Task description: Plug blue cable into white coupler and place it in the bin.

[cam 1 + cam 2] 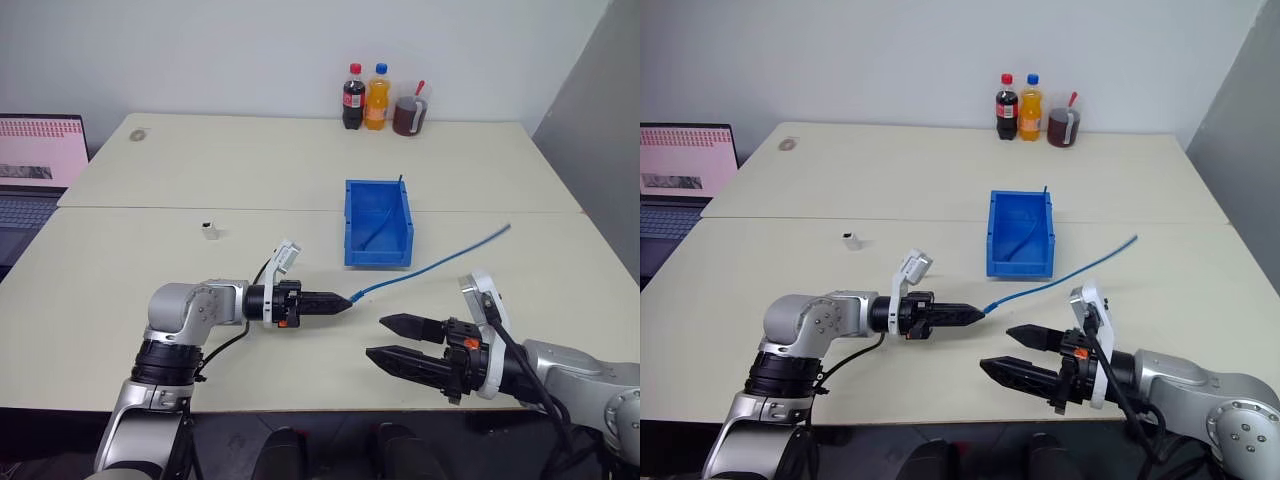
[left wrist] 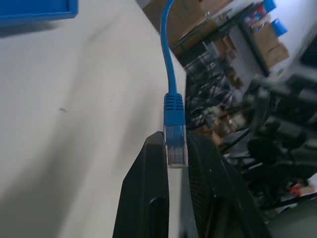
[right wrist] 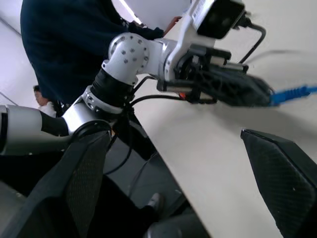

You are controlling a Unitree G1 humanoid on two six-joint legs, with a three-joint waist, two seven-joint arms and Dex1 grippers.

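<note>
Two grippers differ: your left gripper (image 1: 345, 299) pinches the limp blue cable (image 1: 430, 260) by its stiff plug, near the bin (image 1: 378, 222); right gripper (image 1: 393, 339) gapes.

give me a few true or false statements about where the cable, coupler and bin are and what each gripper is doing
1. The left gripper is shut on the plug end of the blue cable. True.
2. The right gripper holds the white coupler. False: its fingers are spread open and empty, and the white coupler sits on the table, apart from both grippers.
3. The blue cable is coiled wholly inside the bin. False: it runs across the table to the right of the bin.
4. Three drink containers stand at the table's far edge. True.
5. The cable is already plugged into the coupler. False: they lie far apart.
</note>
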